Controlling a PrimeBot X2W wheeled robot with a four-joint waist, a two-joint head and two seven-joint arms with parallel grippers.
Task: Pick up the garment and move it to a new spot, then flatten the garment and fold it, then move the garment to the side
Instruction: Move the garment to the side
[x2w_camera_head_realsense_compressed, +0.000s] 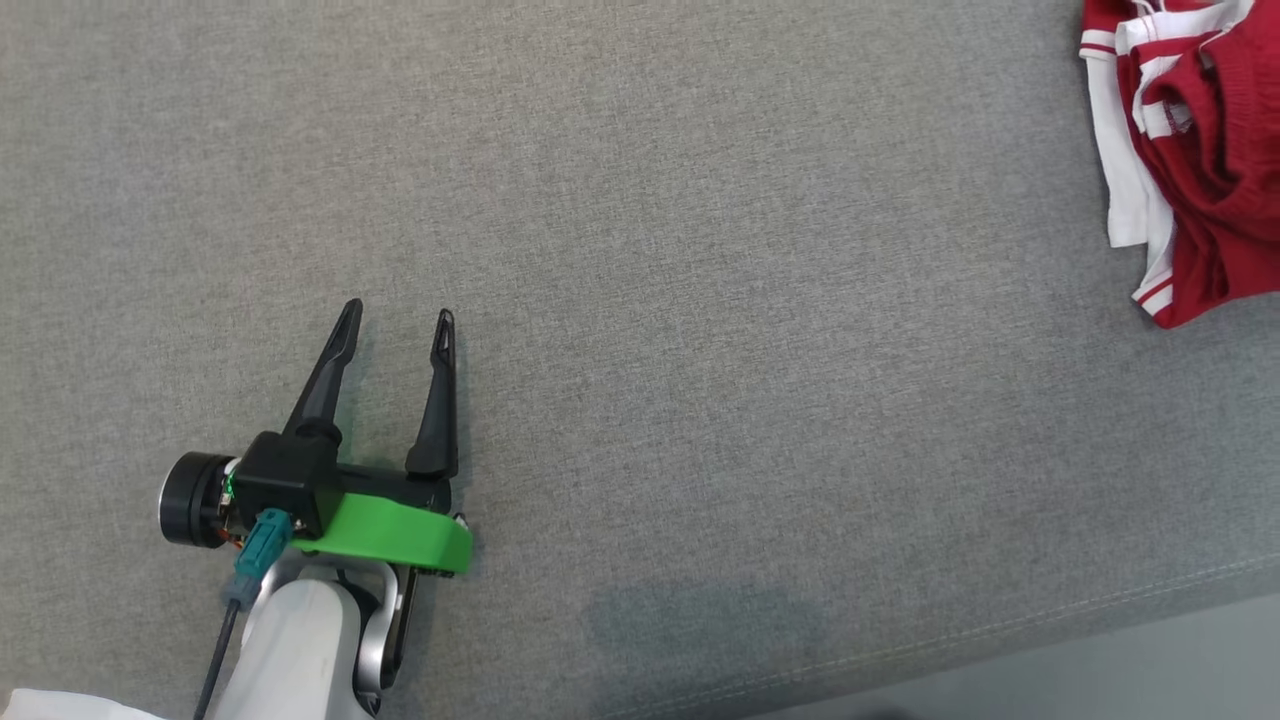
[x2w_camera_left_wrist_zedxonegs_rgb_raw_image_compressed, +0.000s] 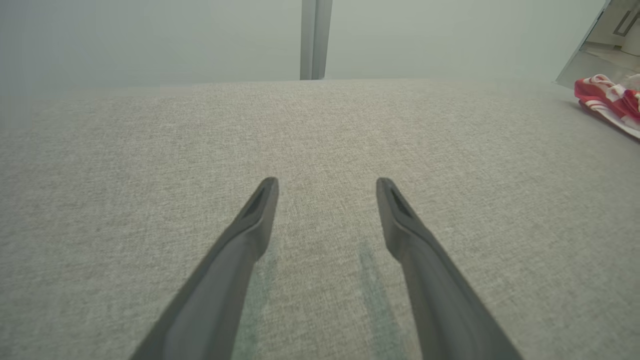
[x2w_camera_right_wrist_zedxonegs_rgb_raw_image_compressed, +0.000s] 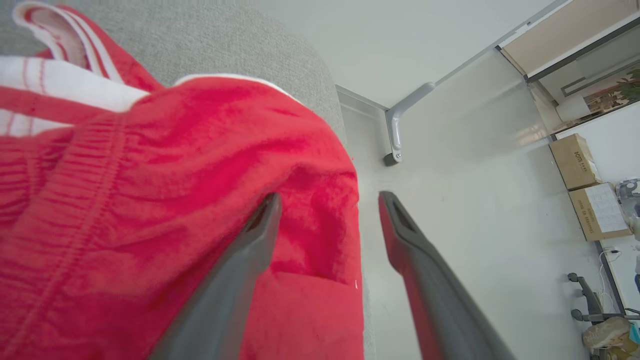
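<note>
The garment (x2w_camera_head_realsense_compressed: 1200, 150) is a red piece with white stripes, lying bunched at the far right of the grey fabric surface (x2w_camera_head_realsense_compressed: 700, 250), partly cut off by the head view's edge. My left gripper (x2w_camera_head_realsense_compressed: 398, 312) stands open at the lower left, far from the garment, nothing between its fingers. In the left wrist view the left gripper (x2w_camera_left_wrist_zedxonegs_rgb_raw_image_compressed: 326, 184) hovers low over bare fabric, with the garment (x2w_camera_left_wrist_zedxonegs_rgb_raw_image_compressed: 607, 100) small at the far right. My right gripper (x2w_camera_right_wrist_zedxonegs_rgb_raw_image_compressed: 330, 197) is open directly over the garment (x2w_camera_right_wrist_zedxonegs_rgb_raw_image_compressed: 150, 200), whose red edge lies between the spread fingers.
A stitched seam (x2w_camera_head_realsense_compressed: 1000, 640) marks the surface's front edge at the lower right, with pale floor (x2w_camera_head_realsense_compressed: 1150, 670) beyond. Past the garment, the right wrist view shows a metal leg (x2w_camera_right_wrist_zedxonegs_rgb_raw_image_compressed: 400, 120), cardboard boxes (x2w_camera_right_wrist_zedxonegs_rgb_raw_image_compressed: 590, 185) and a chair base (x2w_camera_right_wrist_zedxonegs_rgb_raw_image_compressed: 595, 305) on the floor.
</note>
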